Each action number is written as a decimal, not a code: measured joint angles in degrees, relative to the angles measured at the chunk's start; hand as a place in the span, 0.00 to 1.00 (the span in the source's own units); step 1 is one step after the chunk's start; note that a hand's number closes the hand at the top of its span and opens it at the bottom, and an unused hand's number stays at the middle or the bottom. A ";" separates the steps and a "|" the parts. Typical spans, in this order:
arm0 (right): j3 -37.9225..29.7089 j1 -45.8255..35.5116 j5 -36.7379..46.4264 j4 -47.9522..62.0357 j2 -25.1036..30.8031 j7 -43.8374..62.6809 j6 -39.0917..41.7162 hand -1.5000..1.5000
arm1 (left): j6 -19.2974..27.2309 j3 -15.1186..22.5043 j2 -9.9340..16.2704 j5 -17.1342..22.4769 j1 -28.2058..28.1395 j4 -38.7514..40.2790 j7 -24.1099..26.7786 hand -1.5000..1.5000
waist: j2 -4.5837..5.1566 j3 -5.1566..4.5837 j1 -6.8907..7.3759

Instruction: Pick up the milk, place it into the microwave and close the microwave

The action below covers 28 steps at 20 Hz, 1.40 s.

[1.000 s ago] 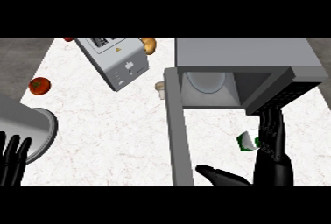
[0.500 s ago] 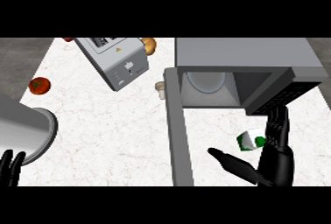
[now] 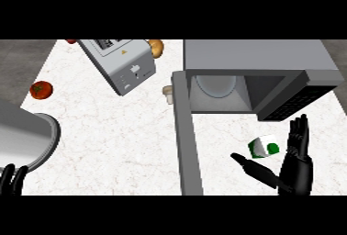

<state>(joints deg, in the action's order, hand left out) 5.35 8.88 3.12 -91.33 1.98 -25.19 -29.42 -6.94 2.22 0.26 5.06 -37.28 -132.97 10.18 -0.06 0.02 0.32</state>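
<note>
Pick-up step: right robot hand point(image 3: 295, 166) open, fingers straight, thumb spread; milk carton point(image 3: 264, 147) on the counter point(image 3: 122, 137) between them, ungrasped. Next: close around carton, lift toward open microwave point(image 3: 257, 73) ahead.

The counter point(image 3: 122, 137) looks like pale veined stone, smooth. The microwave point(image 3: 257, 57) is matt grey metal. The pot point(image 3: 27, 137) looks like brushed metal.

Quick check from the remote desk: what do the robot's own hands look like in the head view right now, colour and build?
Both are plain black. The right hand shows long, slim, segmented fingers and a thick tapering thumb, with a glossy sheen. The left hand, at the lower left edge, shows only dark rounded fingers. No cables, markings or sleeves are visible, and the forearms are out of view.
</note>
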 measured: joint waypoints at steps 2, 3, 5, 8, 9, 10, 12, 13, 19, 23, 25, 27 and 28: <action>-1.47 -0.50 -0.92 2.55 -0.10 -1.95 0.41 0.00 | -0.73 -1.54 0.43 1.26 0.12 -0.17 -0.13 0.00 | 0.00 0.00 0.00; -2.11 -0.40 -1.27 3.71 -0.08 -2.99 0.64 0.00 | -1.11 -1.78 0.36 1.36 -0.04 0.02 0.29 0.00 | 0.00 -0.01 0.01; -3.65 0.62 -2.74 5.36 0.60 -5.42 2.24 0.00 | -1.79 -1.92 0.17 1.67 -1.37 -0.84 0.67 0.00 | -0.01 -0.01 0.01; -5.29 0.24 -3.92 8.14 1.85 -6.48 4.46 0.00 | -1.41 -2.34 -0.04 1.47 0.19 0.40 0.56 0.00 | 0.01 0.00 -0.06; -5.51 -0.51 -3.85 8.96 1.89 -6.42 4.61 0.00 | -1.23 -1.98 -0.08 1.20 0.24 0.16 0.09 0.00 | 0.01 0.00 -0.05; -6.16 -1.31 -4.21 10.78 2.15 -7.05 5.26 0.00 | -1.00 -1.69 -0.12 1.01 0.48 0.01 -0.24 0.00 | 0.01 -0.01 -0.03; -7.10 -1.87 -4.98 13.58 2.48 -8.45 6.65 0.00 | -0.20 0.48 -0.16 -0.48 -1.16 0.59 1.97 0.00 | 0.00 -0.01 0.07; -7.48 -2.14 -5.16 15.41 2.37 -9.68 7.09 0.00 | -0.13 0.30 -0.18 -0.28 -1.01 0.41 1.67 0.00 | 0.00 -0.01 0.06; -10.50 -5.71 -6.47 25.01 3.43 -13.35 9.93 0.00 | -0.37 0.07 0.03 0.40 -1.82 -0.10 1.70 0.00 | 0.03 0.01 0.11; -13.59 -8.33 -7.42 33.59 4.64 -18.57 11.68 0.00 | 0.25 1.28 -0.10 -0.34 -2.35 -0.49 1.72 0.00 | 0.04 0.01 0.20; -14.60 -10.23 -7.60 37.24 4.80 -19.82 11.73 0.00 | -0.21 1.11 -0.14 -0.34 -3.18 0.16 3.23 0.00 | 0.04 0.01 0.24; -15.44 -11.31 -8.14 39.89 6.16 -20.29 13.72 0.00 | -0.67 0.73 -0.18 0.07 -3.63 0.17 3.65 0.00 | 0.04 0.01 0.26; -15.84 -12.41 -8.17 42.26 5.89 -21.60 13.79 0.00 | -0.60 0.72 -0.19 0.23 -3.70 -0.39 3.09 0.00 | 0.05 0.00 0.27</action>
<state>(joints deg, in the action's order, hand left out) -10.49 -3.53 -5.05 -49.08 7.87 -46.79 -15.63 -7.55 2.94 0.07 5.28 -40.99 -133.36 13.27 -0.01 0.02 0.59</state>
